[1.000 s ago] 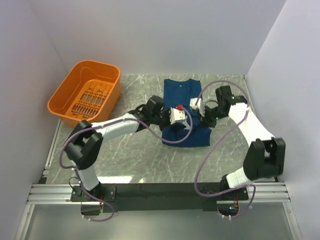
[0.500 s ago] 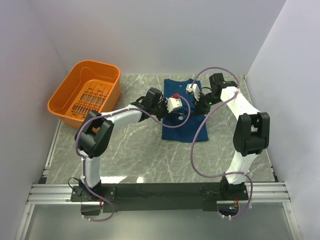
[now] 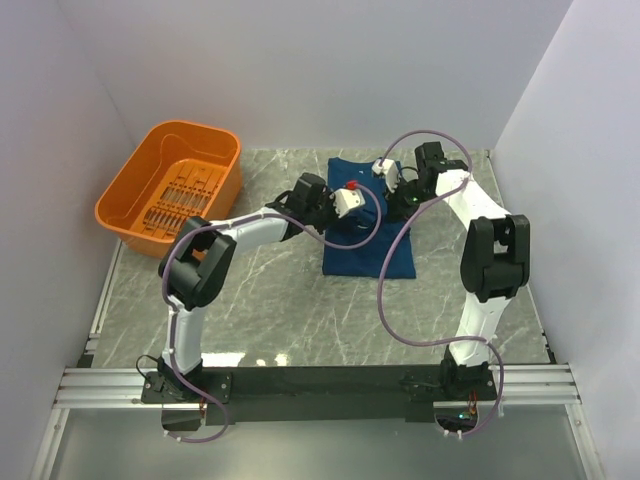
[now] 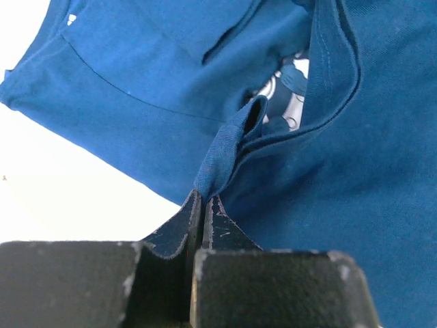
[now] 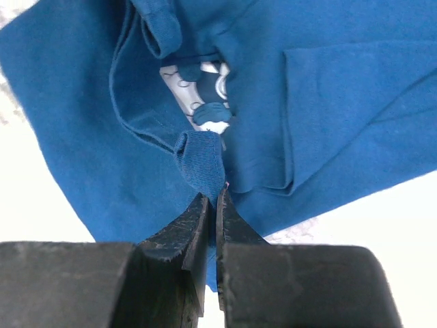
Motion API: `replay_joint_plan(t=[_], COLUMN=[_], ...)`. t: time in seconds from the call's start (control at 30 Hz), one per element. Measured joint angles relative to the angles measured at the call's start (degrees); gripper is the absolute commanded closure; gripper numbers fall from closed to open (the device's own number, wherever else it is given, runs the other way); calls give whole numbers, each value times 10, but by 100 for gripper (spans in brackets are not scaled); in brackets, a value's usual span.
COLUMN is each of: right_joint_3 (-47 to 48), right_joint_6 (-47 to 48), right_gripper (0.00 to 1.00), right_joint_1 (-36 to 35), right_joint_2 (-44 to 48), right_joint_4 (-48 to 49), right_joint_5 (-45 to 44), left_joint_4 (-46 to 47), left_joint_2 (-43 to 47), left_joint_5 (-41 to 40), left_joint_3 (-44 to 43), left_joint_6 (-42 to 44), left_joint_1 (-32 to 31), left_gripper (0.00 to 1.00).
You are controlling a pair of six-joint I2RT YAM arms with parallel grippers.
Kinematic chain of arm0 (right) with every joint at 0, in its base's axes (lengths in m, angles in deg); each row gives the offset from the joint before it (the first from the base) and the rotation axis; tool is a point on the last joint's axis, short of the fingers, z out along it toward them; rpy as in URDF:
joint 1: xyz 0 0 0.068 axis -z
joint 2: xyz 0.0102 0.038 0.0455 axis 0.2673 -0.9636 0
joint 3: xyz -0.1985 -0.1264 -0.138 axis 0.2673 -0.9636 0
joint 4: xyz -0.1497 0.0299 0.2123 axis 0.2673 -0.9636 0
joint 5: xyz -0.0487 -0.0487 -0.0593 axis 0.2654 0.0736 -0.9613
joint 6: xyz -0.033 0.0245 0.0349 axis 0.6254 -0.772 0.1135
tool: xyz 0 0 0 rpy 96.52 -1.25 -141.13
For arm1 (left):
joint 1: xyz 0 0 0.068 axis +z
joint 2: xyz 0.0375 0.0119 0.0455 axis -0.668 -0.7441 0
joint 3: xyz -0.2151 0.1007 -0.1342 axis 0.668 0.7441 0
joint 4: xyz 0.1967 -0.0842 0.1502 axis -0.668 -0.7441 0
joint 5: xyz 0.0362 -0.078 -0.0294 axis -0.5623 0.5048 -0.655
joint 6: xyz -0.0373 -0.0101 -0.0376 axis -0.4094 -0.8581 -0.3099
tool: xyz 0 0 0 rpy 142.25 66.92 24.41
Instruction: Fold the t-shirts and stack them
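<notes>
The dark navy-blue t-shirt (image 3: 368,240) lies partly folded at the back middle of the table. My left gripper (image 3: 350,200) is shut on a pinched fold of its cloth (image 4: 229,147) over the shirt's upper left part. My right gripper (image 3: 388,178) is shut on another fold of the same shirt (image 5: 201,164) at its upper right. A slice of the pale cartoon print (image 4: 290,92) shows inside the fold in the left wrist view, and it also shows in the right wrist view (image 5: 198,85).
An orange plastic basket (image 3: 135,195) stands at the back left. White walls close the table at the back and on both sides. Purple cables loop from both arms over the shirt.
Both grippers have carried the shirt's near edge toward the back wall. The shirt now looks shorter and doubled over. The right arm has stretched further back.
</notes>
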Motion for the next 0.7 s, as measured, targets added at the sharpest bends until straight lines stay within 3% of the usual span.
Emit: replay_joint_plan(t=[0.7], right_joint_3=[27], right_joint_6=[-75], right_gripper=[100], right_joint_1=[0], right_joint_2=[-33], right_joint_4=[47], right_joint_5=[-48], left_joint_4=[2], left_joint_2=[-41], left_joint_5=[-30], left_joint_3=[-54], left_joint_6=[-4], left_joint_1=[5], left_gripper=[99])
